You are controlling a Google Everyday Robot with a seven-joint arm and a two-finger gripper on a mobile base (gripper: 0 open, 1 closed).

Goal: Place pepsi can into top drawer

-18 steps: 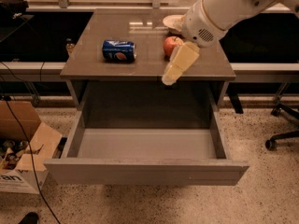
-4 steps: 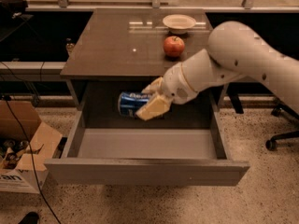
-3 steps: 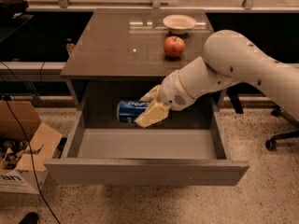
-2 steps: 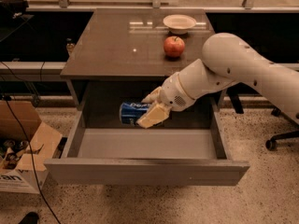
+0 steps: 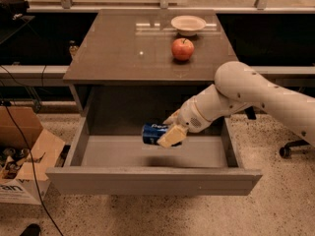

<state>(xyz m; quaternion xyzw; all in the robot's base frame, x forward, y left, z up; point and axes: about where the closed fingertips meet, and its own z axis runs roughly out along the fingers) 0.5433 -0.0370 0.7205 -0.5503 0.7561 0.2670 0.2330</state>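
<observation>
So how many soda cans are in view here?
1. The pepsi can lies sideways in the hand, inside the open top drawer and apparently above its floor. Others may be hidden in the cardboard box at left.

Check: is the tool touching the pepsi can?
Touching. The camera view shows the tool over the open top drawer, clamped on one end of the pepsi can, which hangs above its shadow on the drawer floor.

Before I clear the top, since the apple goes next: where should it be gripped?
Grip the apple across its round middle, left and right, from above: those sides are free, while the bowl stands close behind. The pincer is busy, holding the can in the drawer.
</observation>
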